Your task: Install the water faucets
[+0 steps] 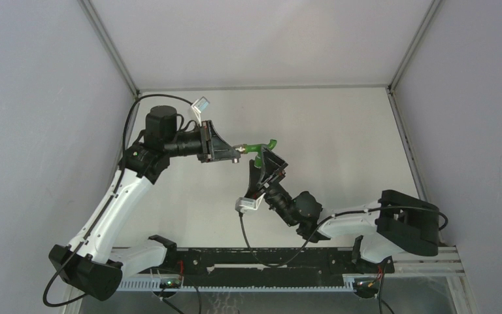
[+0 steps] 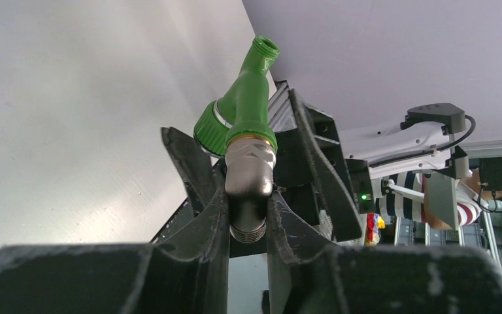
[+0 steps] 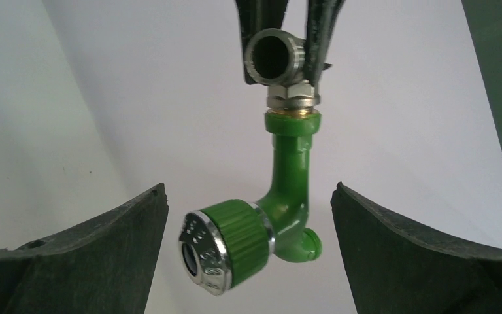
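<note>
The bright-green water faucet (image 1: 259,146) hangs in the air over the middle of the table, screwed onto its grey metal elbow fitting (image 2: 250,176). My left gripper (image 2: 248,196) is shut on that elbow, its fingers pinching the threaded end, and the green tap (image 2: 245,104) sticks out beyond it. In the right wrist view the tap (image 3: 291,170) hangs down from the elbow (image 3: 280,65), with its round knob (image 3: 232,239) between my fingers. My right gripper (image 3: 248,190) is open wide around the tap, and both pads stand clear of it. From above, the right gripper (image 1: 271,163) sits just below the faucet.
Grey enclosure walls (image 1: 46,98) close in the white table (image 1: 340,131) on the left, right and back. A black rail (image 1: 255,258) with both arm bases runs along the near edge. The right arm's base (image 2: 431,124) and clutter beyond the table show in the left wrist view.
</note>
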`<state>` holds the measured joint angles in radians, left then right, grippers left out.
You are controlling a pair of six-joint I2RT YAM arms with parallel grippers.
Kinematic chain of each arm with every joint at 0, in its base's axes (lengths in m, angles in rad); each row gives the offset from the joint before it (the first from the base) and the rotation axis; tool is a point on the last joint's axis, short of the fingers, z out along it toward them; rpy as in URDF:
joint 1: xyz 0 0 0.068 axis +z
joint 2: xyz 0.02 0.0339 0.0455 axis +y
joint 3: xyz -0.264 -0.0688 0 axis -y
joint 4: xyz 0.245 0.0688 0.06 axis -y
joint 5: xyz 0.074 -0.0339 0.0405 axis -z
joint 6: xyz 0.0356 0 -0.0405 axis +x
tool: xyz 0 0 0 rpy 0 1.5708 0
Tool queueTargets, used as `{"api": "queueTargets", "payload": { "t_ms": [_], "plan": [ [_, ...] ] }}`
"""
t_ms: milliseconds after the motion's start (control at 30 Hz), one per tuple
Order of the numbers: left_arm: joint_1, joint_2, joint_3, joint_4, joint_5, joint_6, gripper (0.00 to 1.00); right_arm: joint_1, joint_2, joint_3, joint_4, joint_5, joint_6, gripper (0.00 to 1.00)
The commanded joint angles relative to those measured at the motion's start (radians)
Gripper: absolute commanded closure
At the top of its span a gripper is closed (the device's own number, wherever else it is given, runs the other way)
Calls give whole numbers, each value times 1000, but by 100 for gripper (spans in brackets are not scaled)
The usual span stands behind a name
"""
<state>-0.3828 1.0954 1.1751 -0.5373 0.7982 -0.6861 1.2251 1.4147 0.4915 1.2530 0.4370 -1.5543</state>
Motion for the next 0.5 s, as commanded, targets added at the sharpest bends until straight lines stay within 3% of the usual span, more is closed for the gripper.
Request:
{"api": "queueTargets", "payload": {
  "t_ms": [0,133,467],
  "plan": [
    [7,-3,63,60,54,-27,100,-12,62,48,171,29,-64,3],
    [8,-3,57,62,57,-27,100,-15,72,55,198,37,-55,17],
    [18,-9,35,56,66,-3,100,8,52,51,239,43,-38,65]
  ]
}}
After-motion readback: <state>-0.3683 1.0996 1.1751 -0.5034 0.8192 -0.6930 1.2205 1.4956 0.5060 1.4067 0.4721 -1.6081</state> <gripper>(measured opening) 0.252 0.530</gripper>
